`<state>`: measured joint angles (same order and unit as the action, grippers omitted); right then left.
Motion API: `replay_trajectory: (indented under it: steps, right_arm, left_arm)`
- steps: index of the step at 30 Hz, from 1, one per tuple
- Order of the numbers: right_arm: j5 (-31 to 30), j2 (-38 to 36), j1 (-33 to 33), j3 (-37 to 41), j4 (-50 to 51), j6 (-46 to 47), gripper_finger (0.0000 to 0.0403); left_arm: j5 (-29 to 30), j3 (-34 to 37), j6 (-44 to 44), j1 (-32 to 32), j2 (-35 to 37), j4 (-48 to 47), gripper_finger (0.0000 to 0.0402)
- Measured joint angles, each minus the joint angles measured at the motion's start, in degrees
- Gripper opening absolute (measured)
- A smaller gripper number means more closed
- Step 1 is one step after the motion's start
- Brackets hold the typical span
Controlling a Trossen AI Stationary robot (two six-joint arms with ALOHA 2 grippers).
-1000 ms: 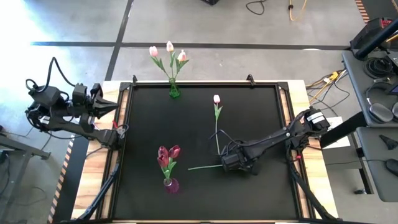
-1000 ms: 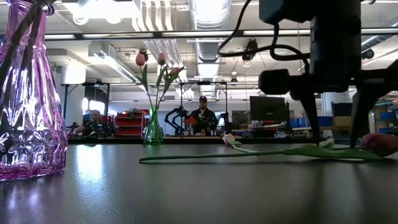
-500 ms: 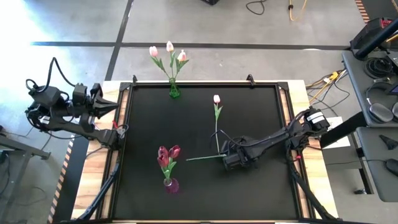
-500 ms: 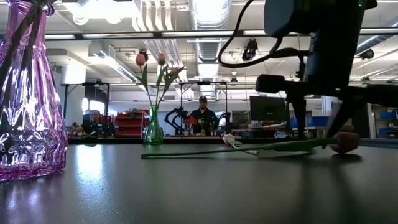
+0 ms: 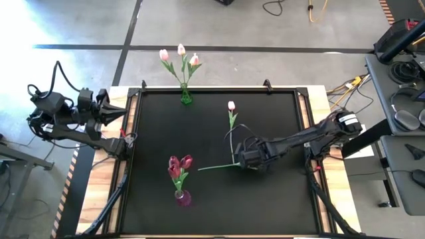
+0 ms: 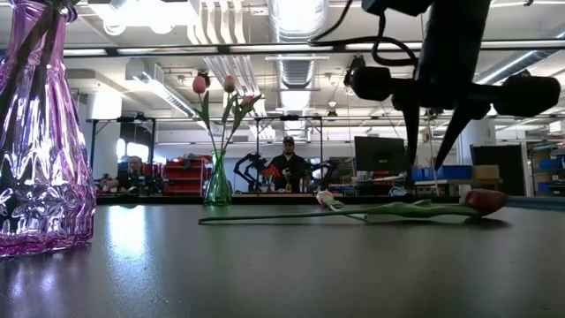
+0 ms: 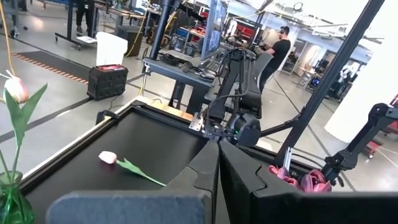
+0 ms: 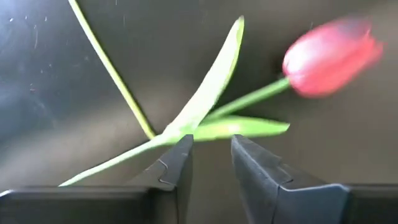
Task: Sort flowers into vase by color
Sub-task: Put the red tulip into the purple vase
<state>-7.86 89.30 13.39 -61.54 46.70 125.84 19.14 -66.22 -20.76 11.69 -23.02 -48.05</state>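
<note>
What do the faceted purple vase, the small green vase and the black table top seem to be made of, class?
Faceted purple vase: likely glass or clear plastic, since it is see-through, glossy and shows stems inside. Small green vase: also transparent and shiny, glass or plastic. Black table top: a smooth, semi-matt sheet with soft reflections; the material is unclear.

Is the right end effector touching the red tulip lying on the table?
Apart. In the low view the right end effector hangs above the red tulip with a clear gap.
</note>
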Motion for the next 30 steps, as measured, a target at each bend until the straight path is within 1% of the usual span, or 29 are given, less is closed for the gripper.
replay_trajectory:
  steps: [4,10,12,15,17,19,22,26,27,30]
  right_arm:
    - [0.40,1.43,0.07,0.00,-2.31,4.06,0.0138]
    - [0.89,7.59,-0.08,0.00,-2.52,10.71,0.0203]
    - [1.04,9.14,-0.65,0.00,-2.82,11.15,0.0213]
    - [0.87,10.23,-1.87,0.00,-3.29,11.06,0.0211]
    - [-0.44,10.23,-2.17,0.00,-3.50,10.13,0.0197]
    - [-2.44,10.25,-2.15,0.02,-3.31,9.64,0.0173]
    - [-5.23,10.23,-2.25,0.02,-1.63,8.65,0.0121]
    - [-6.96,10.08,-2.17,0.02,-0.39,4.30,0.0039]
    - [-7.17,9.79,-2.17,0.00,0.46,2.96,0.0024]
    - [-9.07,8.28,-2.19,-1.17,3.60,-0.67,0.0016]
  left_arm:
    - [0.02,0.00,-1.32,-0.01,0.01,0.00,0.0000]
    - [0.00,0.00,-2.20,0.00,0.01,0.00,0.0000]
    - [0.02,0.00,-2.31,-0.01,0.01,0.00,0.0000]
    - [-0.04,0.00,-2.30,0.00,0.01,0.00,0.0000]
    - [-0.07,0.00,-2.29,0.00,0.01,0.00,0.0000]
    - [-0.11,0.00,-2.31,0.00,0.01,0.00,0.0000]
    - [-0.13,0.00,-2.51,0.01,0.01,0.00,0.0000]
    - [-0.15,0.00,-2.51,0.01,0.01,0.00,0.0000]
    - [-0.13,0.00,-2.48,0.01,0.01,0.00,0.0000]
    - [-0.07,0.00,-2.48,-0.01,0.01,0.00,0.0000]
